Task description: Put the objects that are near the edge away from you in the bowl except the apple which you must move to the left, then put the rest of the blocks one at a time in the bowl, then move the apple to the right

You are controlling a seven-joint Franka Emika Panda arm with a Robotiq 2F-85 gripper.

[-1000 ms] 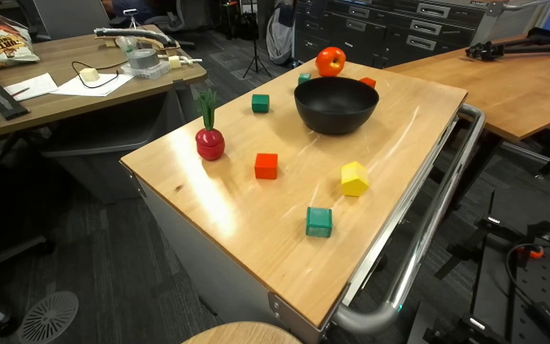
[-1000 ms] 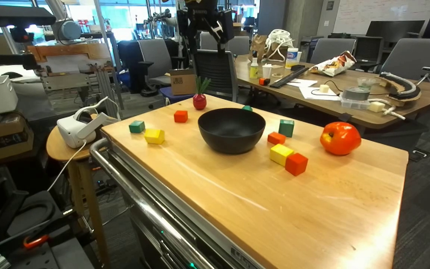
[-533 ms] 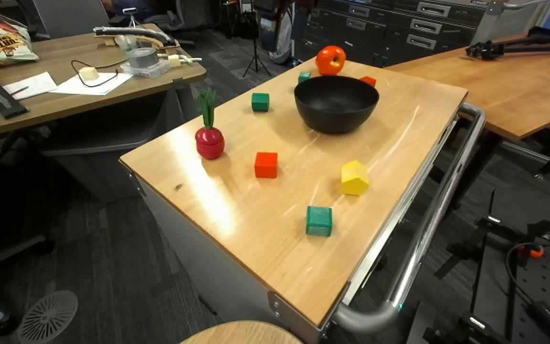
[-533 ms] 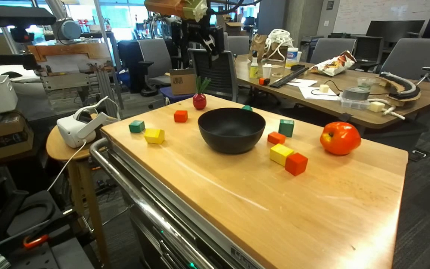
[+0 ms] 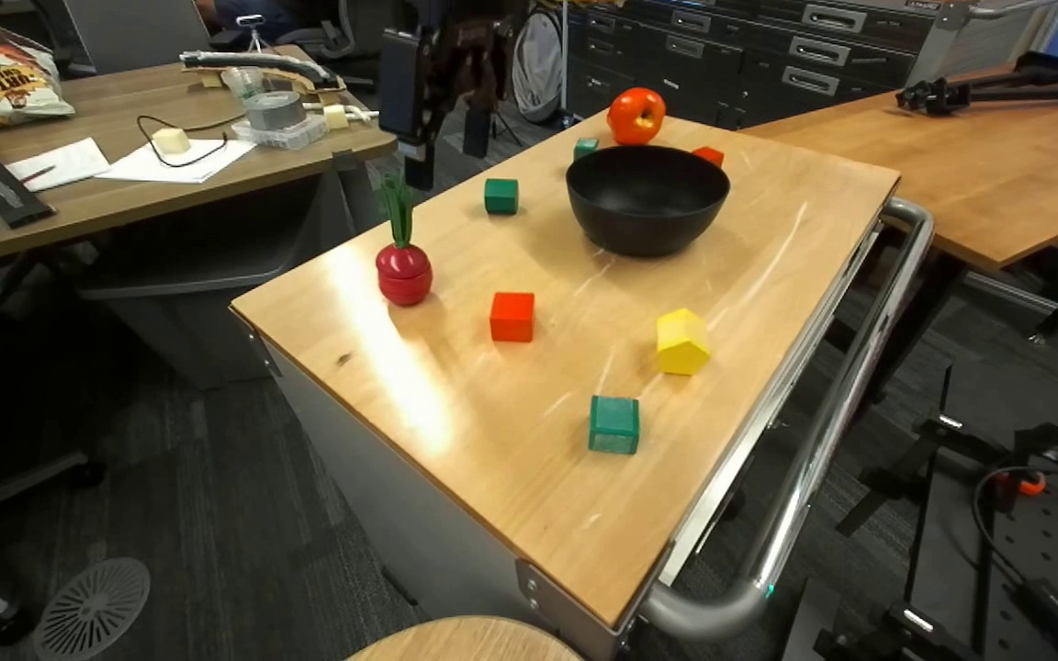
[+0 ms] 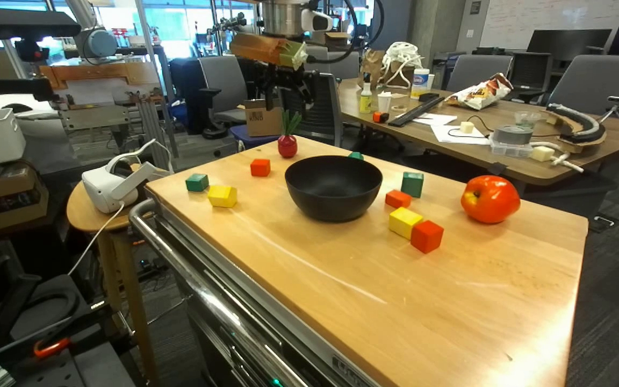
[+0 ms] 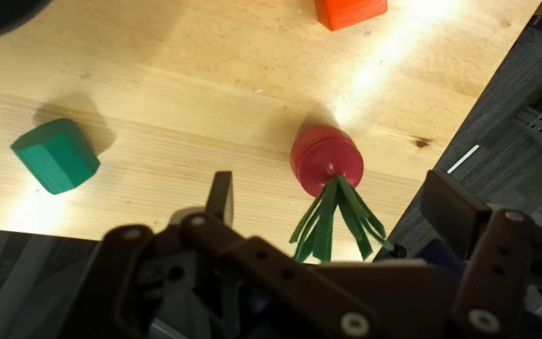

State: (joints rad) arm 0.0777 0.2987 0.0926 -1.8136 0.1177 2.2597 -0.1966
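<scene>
Gripper (image 7: 330, 183), black and two-fingered, is hovering higher than the round black bowl (image 6: 333, 207) and behind it in an exterior view. Its jaws are standing wide, and in the wrist view the green strip leaves of a glossy round red radish (image 7: 327, 160) are showing between them; whether the leaves are reaching into that gap or lying below it, I cannot tell. In an exterior view the radish is standing upright behind the bowl and left of it, with an orange-red cube-shaped block (image 6: 260, 167), a yellow five-sided block (image 6: 222, 196) and a teal-green block (image 6: 197, 182) lying left of the bowl and apart from it. A faceted green block (image 6: 356, 155) is peeking over the bowl's rim from behind. Near the bowl's right side, a tall dark-green block (image 6: 412, 184), a low orange block (image 6: 397, 199), a yellow angular block (image 6: 403, 221) and a red cubic block (image 6: 426, 236) are sitting in a loose group; it is unclear whether the last two are touching. A glossy red-orange apple (image 6: 490, 199) is resting farther right of the bowl. A light wooden tabletop (image 6: 449, 301) is bearing them all.
</scene>
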